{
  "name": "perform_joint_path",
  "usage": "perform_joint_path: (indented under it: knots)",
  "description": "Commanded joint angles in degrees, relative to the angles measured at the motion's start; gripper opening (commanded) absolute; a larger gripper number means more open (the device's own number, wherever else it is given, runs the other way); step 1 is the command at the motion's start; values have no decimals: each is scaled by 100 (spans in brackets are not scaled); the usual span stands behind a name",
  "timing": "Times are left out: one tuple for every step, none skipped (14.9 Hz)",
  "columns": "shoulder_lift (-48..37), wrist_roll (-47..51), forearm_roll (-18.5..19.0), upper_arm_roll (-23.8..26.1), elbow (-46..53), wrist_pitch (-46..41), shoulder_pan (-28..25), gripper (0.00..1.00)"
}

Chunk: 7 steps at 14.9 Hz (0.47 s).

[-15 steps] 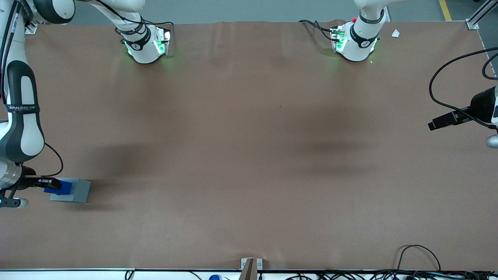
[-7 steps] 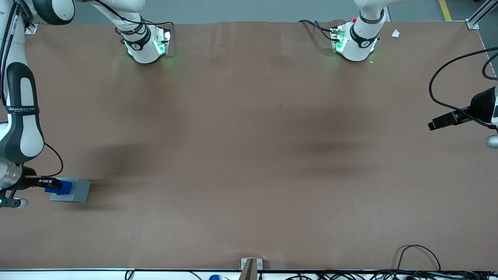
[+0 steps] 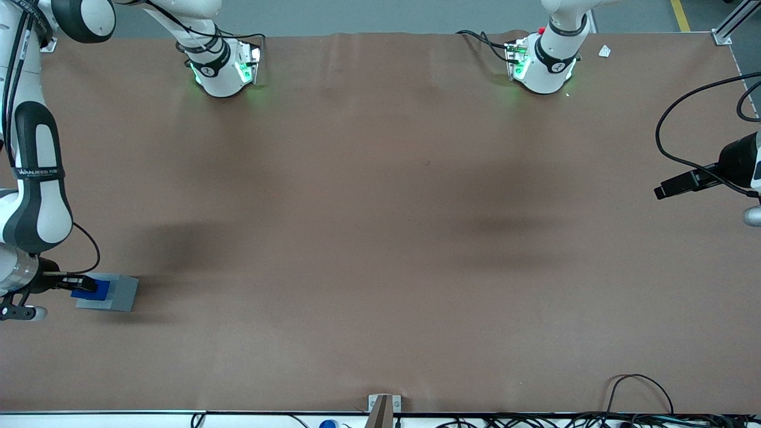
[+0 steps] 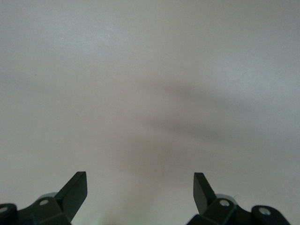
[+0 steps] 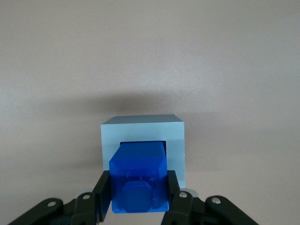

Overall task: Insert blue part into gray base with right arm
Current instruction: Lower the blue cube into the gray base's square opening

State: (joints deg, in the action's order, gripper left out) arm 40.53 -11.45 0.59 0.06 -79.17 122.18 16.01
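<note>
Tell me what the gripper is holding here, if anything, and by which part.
The gripper holds the blue part, its fingers clamped on two opposing side faces. The part is partly in the recess of the gray base, at the working arm's end of the table.

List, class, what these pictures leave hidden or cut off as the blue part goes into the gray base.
- Recess floor of the gray base, right wrist view: covered by the blue part, so its depth of seating cannot be told.
- Tool, right wrist view: its body is cut off by the picture's edge.
- Base's top, front view: the blue part and the tool overlap it; the fit is too small to judge.
</note>
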Motion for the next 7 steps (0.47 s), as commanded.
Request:
perform_joint_path:
  knots:
    - [166,-50,-59,82,113,51,95,2]
    - [166,-41,-59,82,113,51,95,8]
    - [166,-41,-59,82,113,60,95,19]
    - [166,-41,-59,82,113,51,95,22]
    - [166,-41,-59,82,113,51,95,24]
    - [166,-41,-68,82,113,51,95,25]
    - [166,-41,-59,82,113,51,95,26]
